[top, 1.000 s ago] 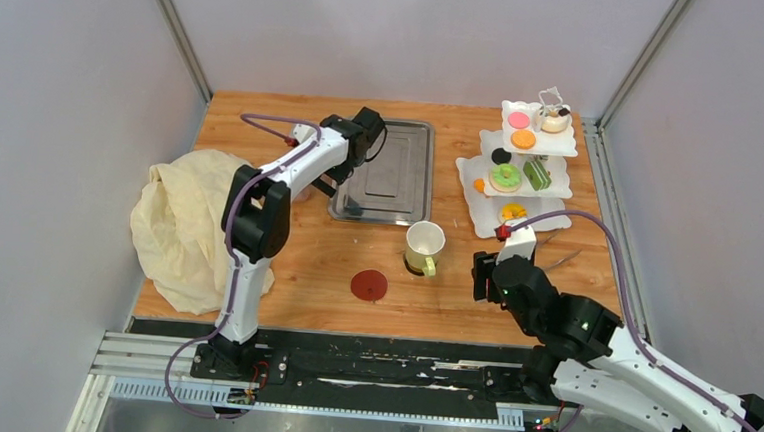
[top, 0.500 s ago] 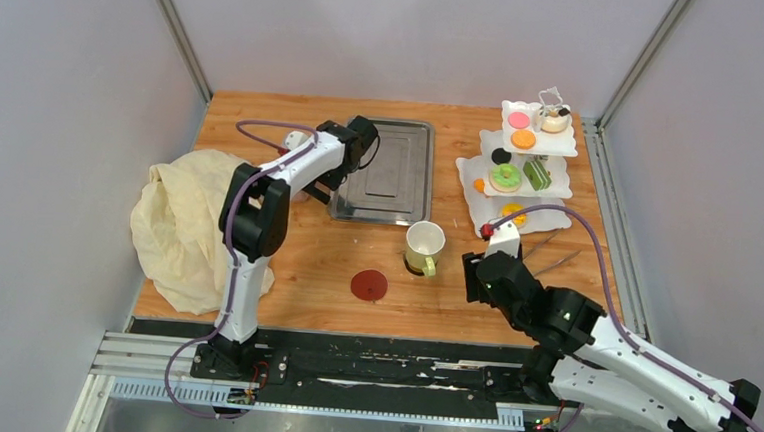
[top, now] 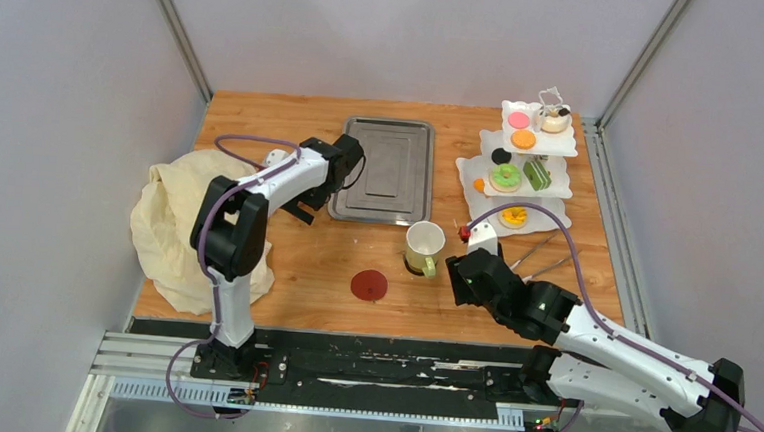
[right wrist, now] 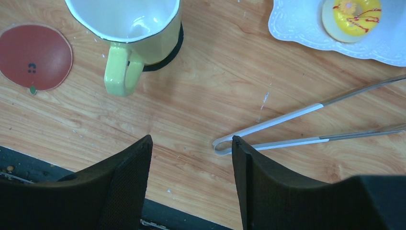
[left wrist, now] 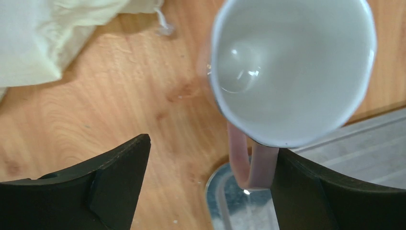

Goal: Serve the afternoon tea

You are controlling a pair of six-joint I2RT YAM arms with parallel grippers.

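A white mug (left wrist: 292,67) with a pink handle (left wrist: 251,165) stands between the cloth and the steel tray's corner. My left gripper (left wrist: 210,148) is open over it, the handle just inside the right finger; in the top view the arm (top: 301,207) hides this mug. A second mug (top: 424,245) with a yellow-green handle (right wrist: 119,72) sits on a dark coaster (right wrist: 170,55), with a red coaster (top: 369,285) to its near left. My right gripper (right wrist: 191,140) hangs open and empty to its near right. The white tiered stand (top: 552,186) holds a green donut (top: 506,176) and other pastries.
Metal tongs (right wrist: 287,120) lie on the wood right of my right gripper, their loop at its right fingertip. The steel tray (top: 386,171) sits at the back centre. A crumpled cream cloth (top: 182,224) covers the left side. The stand's bottom plate (right wrist: 306,28) carries a yellow pastry (right wrist: 352,13).
My left gripper came off the tray's far left corner towards the near left, down over the pink-handled mug, and narrowed slightly. My right arm reached left towards the yellow-green mug.
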